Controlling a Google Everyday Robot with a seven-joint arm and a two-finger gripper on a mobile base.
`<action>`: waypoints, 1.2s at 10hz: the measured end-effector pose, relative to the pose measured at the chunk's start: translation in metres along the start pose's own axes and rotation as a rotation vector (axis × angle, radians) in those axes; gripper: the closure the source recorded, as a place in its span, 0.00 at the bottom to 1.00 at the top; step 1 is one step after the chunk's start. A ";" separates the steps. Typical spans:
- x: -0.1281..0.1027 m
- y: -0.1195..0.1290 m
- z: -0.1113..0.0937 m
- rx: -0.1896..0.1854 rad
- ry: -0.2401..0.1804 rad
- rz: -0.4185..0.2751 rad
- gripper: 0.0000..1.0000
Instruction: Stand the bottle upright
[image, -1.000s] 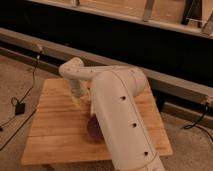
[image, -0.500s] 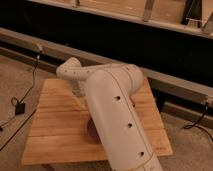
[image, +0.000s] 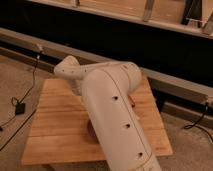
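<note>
My white arm (image: 115, 115) fills the middle of the view and reaches over the wooden table (image: 55, 120). Its wrist bends down at the back left of the table, and the gripper (image: 77, 94) hangs below it, mostly hidden behind the forearm. The pale bottle is hidden from view. Only a thin sliver of the dark purple bowl (image: 91, 131) shows at the arm's left edge near the table's front.
A black cable and a small black box (image: 20, 107) lie on the floor to the left of the table. A long metal rail (image: 175, 85) runs behind the table along a dark wall. Another cable lies on the floor at the right (image: 197, 125).
My arm has swung a little to the left and now covers most of the dark bowl that showed more before. The wrist has stayed nearly in place.
</note>
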 end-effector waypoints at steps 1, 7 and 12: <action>0.002 -0.003 0.002 -0.003 -0.001 0.017 0.38; 0.017 -0.026 0.026 -0.050 -0.034 0.138 0.38; 0.030 -0.042 0.029 -0.032 -0.032 0.172 0.38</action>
